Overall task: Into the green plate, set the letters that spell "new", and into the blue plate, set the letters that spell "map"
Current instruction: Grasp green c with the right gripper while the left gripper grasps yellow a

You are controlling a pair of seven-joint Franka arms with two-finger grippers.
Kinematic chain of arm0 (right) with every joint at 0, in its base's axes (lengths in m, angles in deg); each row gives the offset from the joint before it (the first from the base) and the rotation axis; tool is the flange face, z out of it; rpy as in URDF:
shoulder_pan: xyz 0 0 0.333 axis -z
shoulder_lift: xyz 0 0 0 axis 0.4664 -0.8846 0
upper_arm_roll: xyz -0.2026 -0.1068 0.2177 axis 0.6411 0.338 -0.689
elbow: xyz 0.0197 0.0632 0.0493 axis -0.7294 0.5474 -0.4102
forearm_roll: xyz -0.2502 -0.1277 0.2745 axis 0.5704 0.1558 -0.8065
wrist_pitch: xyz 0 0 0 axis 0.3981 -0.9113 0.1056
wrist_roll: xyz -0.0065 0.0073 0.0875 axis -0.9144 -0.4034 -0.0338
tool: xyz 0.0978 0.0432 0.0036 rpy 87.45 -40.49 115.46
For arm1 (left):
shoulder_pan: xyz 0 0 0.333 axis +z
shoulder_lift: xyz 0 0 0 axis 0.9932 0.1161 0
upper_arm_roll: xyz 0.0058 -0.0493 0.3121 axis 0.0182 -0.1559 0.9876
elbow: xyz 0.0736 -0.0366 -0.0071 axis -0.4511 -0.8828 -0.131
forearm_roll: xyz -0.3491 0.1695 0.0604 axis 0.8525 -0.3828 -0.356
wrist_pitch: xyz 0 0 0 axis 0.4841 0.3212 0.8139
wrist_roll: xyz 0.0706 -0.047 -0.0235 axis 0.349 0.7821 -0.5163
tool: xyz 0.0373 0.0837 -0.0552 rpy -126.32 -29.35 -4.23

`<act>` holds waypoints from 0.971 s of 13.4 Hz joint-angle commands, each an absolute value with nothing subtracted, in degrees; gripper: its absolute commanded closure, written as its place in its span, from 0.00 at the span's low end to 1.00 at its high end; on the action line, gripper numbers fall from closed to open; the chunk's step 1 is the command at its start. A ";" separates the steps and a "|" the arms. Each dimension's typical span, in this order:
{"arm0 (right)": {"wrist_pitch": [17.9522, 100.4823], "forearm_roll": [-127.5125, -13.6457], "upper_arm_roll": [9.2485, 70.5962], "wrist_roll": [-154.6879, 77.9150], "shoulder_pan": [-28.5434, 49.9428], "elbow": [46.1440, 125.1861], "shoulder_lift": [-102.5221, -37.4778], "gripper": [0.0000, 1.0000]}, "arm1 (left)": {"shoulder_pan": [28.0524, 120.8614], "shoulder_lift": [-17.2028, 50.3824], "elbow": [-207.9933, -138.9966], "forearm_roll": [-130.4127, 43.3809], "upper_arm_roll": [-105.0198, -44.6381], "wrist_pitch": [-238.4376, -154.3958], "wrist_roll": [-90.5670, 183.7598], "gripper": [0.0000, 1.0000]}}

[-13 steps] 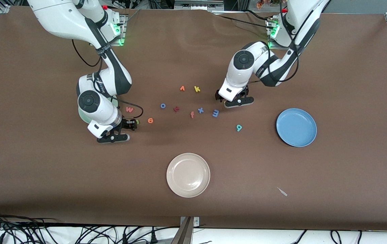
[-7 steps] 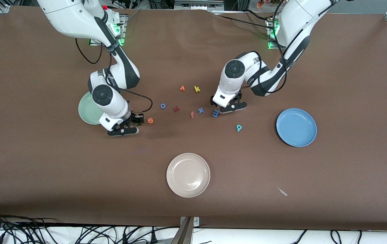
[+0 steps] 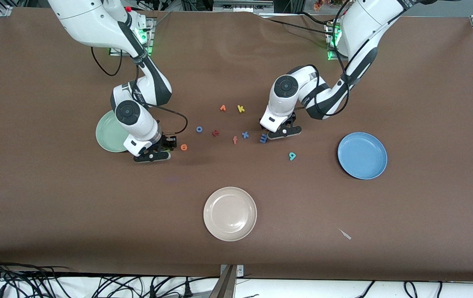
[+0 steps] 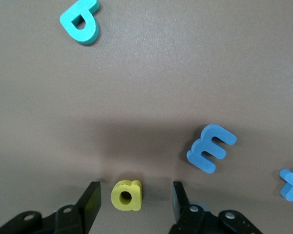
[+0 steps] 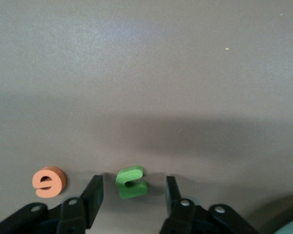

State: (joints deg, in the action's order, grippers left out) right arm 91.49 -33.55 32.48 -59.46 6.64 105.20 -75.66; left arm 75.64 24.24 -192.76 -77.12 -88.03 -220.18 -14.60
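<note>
My left gripper [image 4: 136, 188] is low over the table, open, its fingers on either side of the yellow rounded letter [image 4: 126, 195] with a gap on each side. The blue "m" [image 4: 211, 147] [image 3: 263, 138] lies just beside it, and the teal letter [image 4: 81, 22] [image 3: 292, 156] is farther off. My right gripper [image 5: 134, 181] is also open, straddling the green "n" [image 5: 132, 182] without touching it. The orange "e" [image 5: 49, 181] [image 3: 183, 147] lies beside one finger. The green plate [image 3: 107, 133] is partly hidden by the right arm. The blue plate [image 3: 362, 155] is at the left arm's end.
Between the arms lie an orange letter [image 3: 222, 108], a yellow "k" [image 3: 241, 109], a blue "o" [image 3: 199, 129], a dark red letter [image 3: 215, 133], an orange "f" [image 3: 235, 140] and a blue "x" [image 3: 245, 134]. A beige plate [image 3: 230, 213] sits nearer the camera.
The left gripper came down beside the blue "m" and its fingers narrowed around the yellow letter. The right gripper shifted toward the orange "e", uncovering more of the green plate.
</note>
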 commanded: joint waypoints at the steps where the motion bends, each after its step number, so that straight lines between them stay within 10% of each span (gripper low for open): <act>1: 92.57 -33.29 32.80 -60.12 5.91 106.35 -75.01 0.47 | 75.69 24.54 -192.26 -79.23 -88.14 -217.78 -13.75 0.42; 13: 89.52 -33.03 33.24 -58.28 5.83 105.12 -73.71 0.94 | 77.43 24.02 -190.60 -79.05 -88.32 -214.45 -12.10 1.00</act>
State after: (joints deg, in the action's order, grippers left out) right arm 91.53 -33.45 32.56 -59.17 6.31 105.14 -75.68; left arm 75.96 24.37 -192.23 -77.13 -88.01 -217.55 -13.83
